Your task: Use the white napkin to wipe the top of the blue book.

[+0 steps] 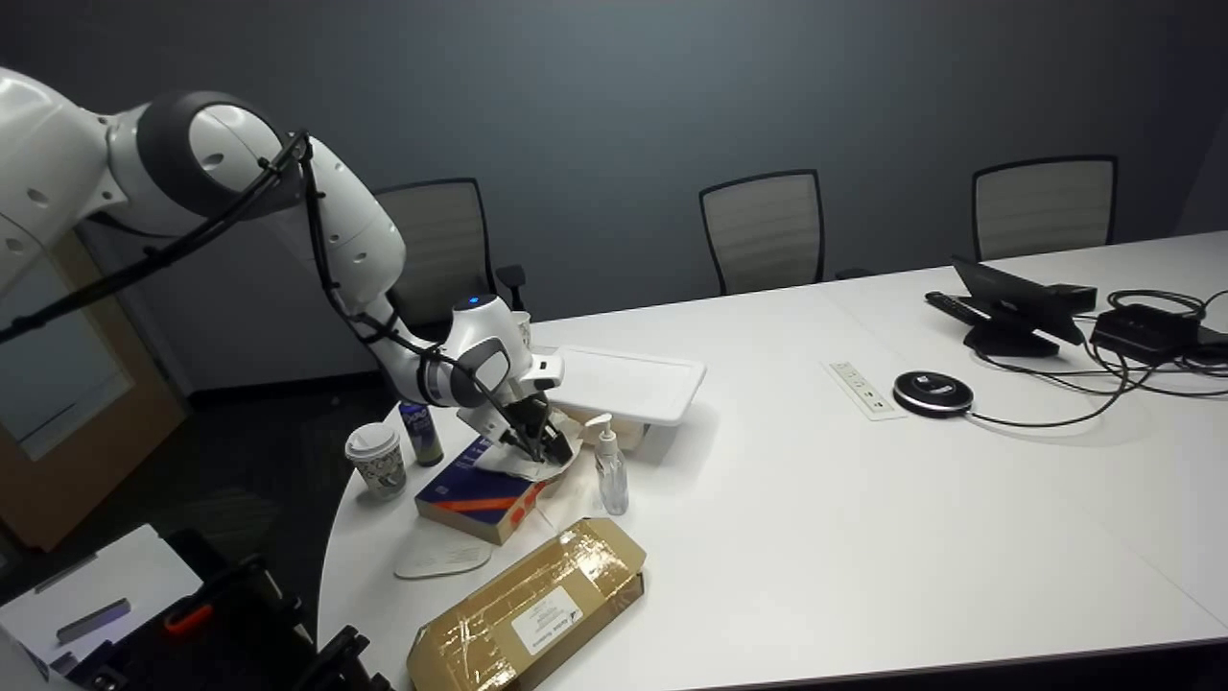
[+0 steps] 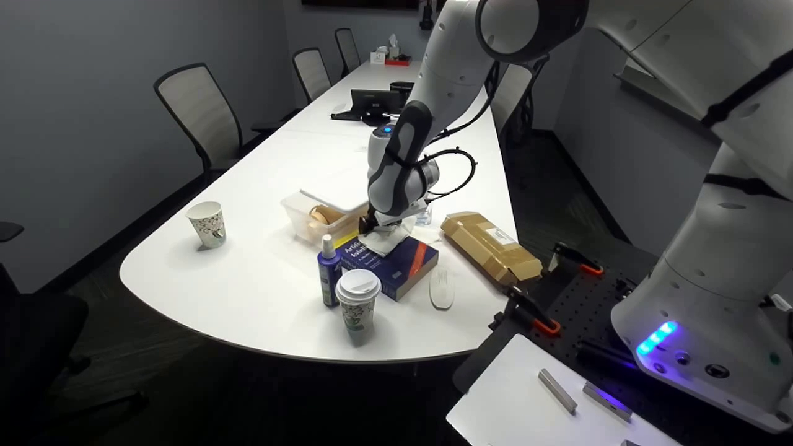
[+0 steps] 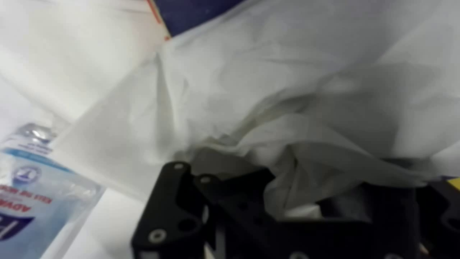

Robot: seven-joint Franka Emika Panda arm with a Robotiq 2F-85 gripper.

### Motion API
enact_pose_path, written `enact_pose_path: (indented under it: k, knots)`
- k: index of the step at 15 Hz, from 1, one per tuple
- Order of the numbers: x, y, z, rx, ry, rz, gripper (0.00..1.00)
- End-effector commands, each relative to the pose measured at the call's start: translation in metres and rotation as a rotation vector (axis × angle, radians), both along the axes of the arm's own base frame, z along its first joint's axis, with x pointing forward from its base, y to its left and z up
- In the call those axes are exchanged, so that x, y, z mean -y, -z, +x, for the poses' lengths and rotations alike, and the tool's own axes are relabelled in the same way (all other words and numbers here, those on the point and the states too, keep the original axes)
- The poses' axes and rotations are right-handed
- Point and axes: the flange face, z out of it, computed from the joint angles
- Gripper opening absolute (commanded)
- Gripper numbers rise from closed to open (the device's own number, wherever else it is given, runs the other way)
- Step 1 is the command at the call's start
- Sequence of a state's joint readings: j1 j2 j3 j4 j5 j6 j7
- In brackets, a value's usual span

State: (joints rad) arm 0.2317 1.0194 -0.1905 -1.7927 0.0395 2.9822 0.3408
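Observation:
The blue book (image 1: 470, 488) lies flat on the white table in both exterior views. It is thick, with an orange-red stripe on its dark blue cover (image 2: 396, 260). A corner of the cover (image 3: 194, 12) shows at the top of the wrist view. The white napkin (image 1: 513, 465) is spread over the far part of the cover and hides it there. My gripper (image 1: 549, 447) is low over the book, shut on the napkin (image 3: 258, 72). The napkin bunches up between the fingers in the wrist view (image 3: 287, 190). The fingertips are partly hidden by its folds.
A clear sanitizer bottle (image 1: 611, 470) stands close beside the gripper. A white-lidded container (image 1: 624, 379) is behind it. A blue spray bottle (image 2: 329, 275) and lidded cup (image 2: 358, 303) stand beside the book. A cardboard box (image 1: 537, 614) and flat whitish object (image 2: 442, 288) lie nearby.

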Motion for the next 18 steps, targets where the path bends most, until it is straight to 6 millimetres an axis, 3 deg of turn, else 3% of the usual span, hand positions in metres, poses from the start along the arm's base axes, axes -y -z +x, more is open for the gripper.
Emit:
enact_pose_path:
  k: [1, 8, 18]
  knots:
    - [0.003, 0.008, -0.037, -0.048, 0.043, 0.01, 0.0]
    - [0.012, -0.008, -0.085, -0.111, 0.127, 0.031, 0.0]
    - [0.02, -0.061, -0.16, -0.19, 0.185, 0.177, 0.0]
